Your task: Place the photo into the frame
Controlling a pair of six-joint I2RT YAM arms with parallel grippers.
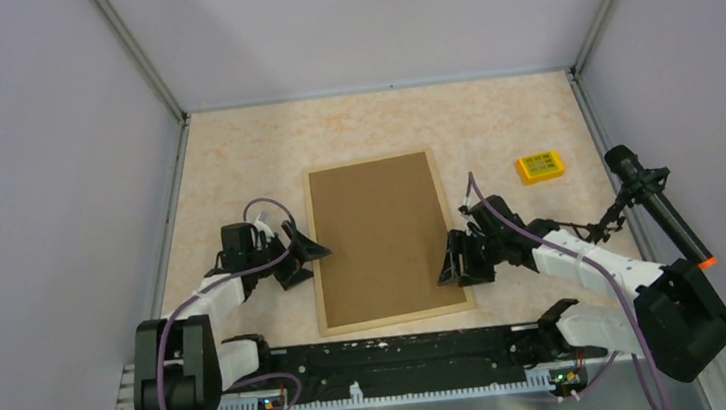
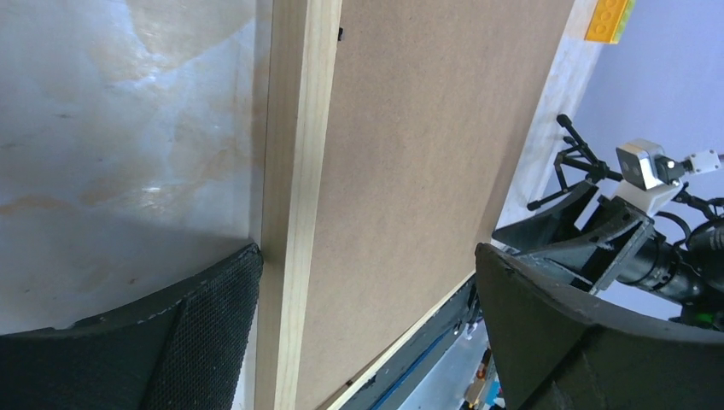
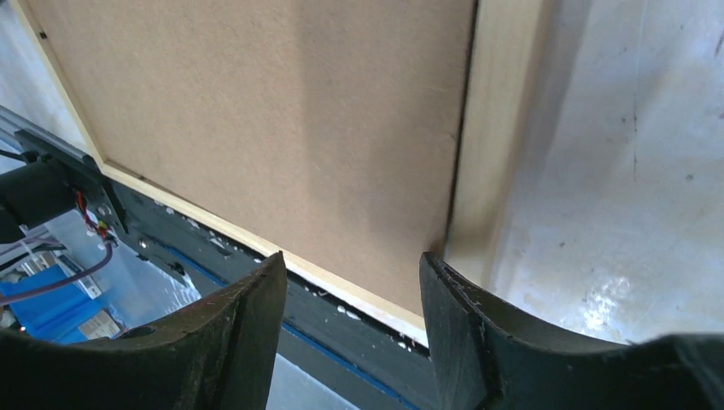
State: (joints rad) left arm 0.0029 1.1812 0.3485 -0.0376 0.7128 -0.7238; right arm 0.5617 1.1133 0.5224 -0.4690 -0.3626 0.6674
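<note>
Both gape open: my left pincer (image 1: 301, 261) and right pincer (image 1: 463, 264) flank the thin light-wood rectangular frame (image 1: 382, 238); uneven closing could skew it.

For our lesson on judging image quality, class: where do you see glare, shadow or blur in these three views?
Top view: even, soft light, no glare on the frame. Left wrist view: bright glare on the table, shadow near the left pincer. Right wrist view: glare on the table too, and the right pincer darkens the frame's board beside it.
</note>
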